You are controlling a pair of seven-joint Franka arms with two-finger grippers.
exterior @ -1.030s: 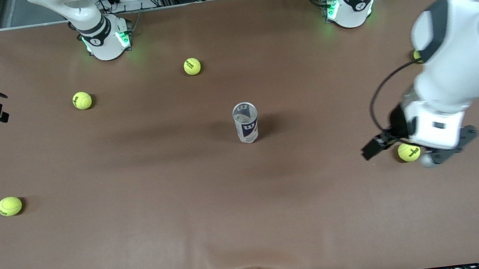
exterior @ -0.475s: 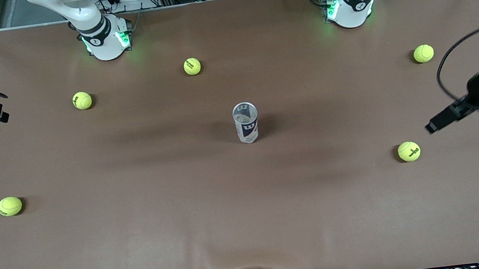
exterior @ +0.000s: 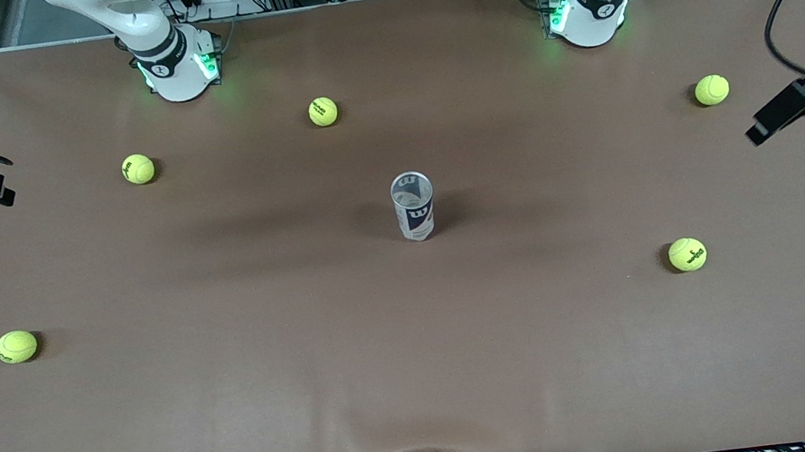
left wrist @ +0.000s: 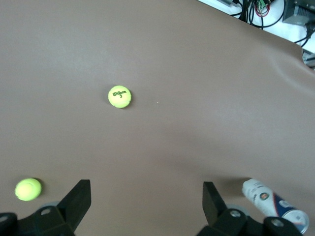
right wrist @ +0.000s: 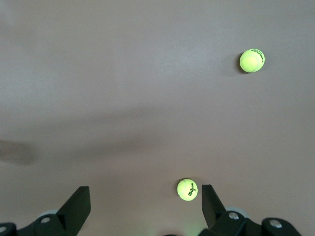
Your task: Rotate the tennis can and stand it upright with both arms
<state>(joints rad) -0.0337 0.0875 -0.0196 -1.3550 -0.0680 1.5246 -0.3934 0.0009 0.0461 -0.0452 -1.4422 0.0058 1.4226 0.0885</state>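
Left end effector (left wrist: 146, 204) (fingers spread) has withdrawn from upright tennis can (exterior: 413, 206).

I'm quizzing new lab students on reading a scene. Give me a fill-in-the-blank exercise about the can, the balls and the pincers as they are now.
1. The tennis can stands ____ on the table.
2. The front view shows ____ tennis balls on the table.
3. The fingers of the left pincer are ____.
4. The right pincer holds ____.

Missing words: upright; five; open; nothing
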